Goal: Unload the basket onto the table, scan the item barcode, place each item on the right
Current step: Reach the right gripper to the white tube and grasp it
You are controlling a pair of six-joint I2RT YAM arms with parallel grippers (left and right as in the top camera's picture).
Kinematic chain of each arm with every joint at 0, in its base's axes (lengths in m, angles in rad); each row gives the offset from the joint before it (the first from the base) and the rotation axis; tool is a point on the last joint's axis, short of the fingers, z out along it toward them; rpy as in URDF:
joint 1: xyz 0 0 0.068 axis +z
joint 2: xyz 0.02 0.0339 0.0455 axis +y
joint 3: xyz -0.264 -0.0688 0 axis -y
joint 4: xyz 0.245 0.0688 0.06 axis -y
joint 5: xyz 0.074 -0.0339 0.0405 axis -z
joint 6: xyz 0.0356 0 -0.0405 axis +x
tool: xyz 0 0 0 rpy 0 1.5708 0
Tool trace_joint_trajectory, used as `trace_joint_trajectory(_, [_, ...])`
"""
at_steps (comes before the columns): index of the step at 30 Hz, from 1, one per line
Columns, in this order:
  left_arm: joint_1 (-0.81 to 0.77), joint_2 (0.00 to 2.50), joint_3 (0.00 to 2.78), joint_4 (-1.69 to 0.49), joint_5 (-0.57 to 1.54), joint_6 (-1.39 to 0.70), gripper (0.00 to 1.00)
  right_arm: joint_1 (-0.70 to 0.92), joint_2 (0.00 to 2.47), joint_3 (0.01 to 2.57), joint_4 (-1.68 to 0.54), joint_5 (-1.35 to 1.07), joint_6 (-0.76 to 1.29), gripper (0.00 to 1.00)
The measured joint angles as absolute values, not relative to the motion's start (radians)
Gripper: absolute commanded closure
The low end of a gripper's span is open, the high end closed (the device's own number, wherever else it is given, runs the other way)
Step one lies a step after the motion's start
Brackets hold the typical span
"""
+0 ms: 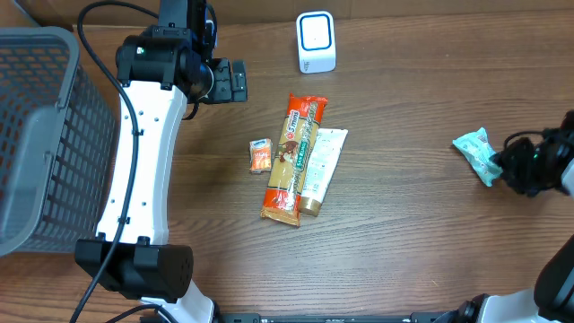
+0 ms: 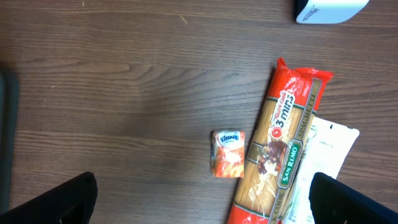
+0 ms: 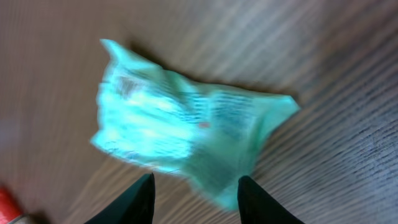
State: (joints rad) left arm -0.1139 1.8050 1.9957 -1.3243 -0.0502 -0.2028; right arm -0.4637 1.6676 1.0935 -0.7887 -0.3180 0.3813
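The green packet [image 1: 475,151] lies on the table at the right edge of the overhead frame. The right gripper [image 3: 196,186] is partly parted, and the packet's lower corner sits loosely between its fingers. The left gripper [image 2: 200,186] is spread wide and empty, up-left of the pasta [image 1: 294,157], and the scanner [image 1: 316,42] stands at top centre.

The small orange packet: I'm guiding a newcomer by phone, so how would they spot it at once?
On the wooden table, find the long red pasta bag near the middle, a white tube along its right. The small orange packet lies just left of it. It alone is short and squarish.
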Motion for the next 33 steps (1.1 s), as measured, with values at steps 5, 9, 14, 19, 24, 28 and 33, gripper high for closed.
trace_joint_trajectory(5, [-0.114,1.805,1.996,-1.324,-0.051,-0.203,0.00,-0.438,1.631,1.304,-0.945,-0.369,0.369,0.11])
trace_joint_trajectory(9, [-0.114,1.805,1.996,-1.324,-0.050,-0.203,0.00,-0.358,1.596,1.353,-0.954,-0.440,0.366,0.11])
trace_joint_trajectory(14, [-0.114,1.805,1.996,-1.324,-0.050,-0.203,0.00,-0.168,1.612,1.344,-0.954,-0.500,0.366,0.12])
trace_joint_trajectory(19, [-0.114,1.805,1.996,-1.324,-0.050,-0.203,0.00,0.080,1.660,1.343,-0.896,-0.519,0.376,0.19])
trace_joint_trajectory(24, [-0.114,1.805,1.996,-1.324,-0.050,-0.203,0.00,0.339,1.731,1.343,-0.792,-0.521,0.447,0.23])
trace_joint_trajectory(28, [-0.114,1.805,1.996,-1.324,-0.050,-0.203,0.00,0.482,1.812,1.343,-0.743,-0.508,0.532,0.25])
trace_joint_trajectory(33, [-0.114,1.805,1.996,-1.324,-0.050,-0.203,0.00,0.573,1.883,1.337,-0.706,-0.496,0.600,0.26])
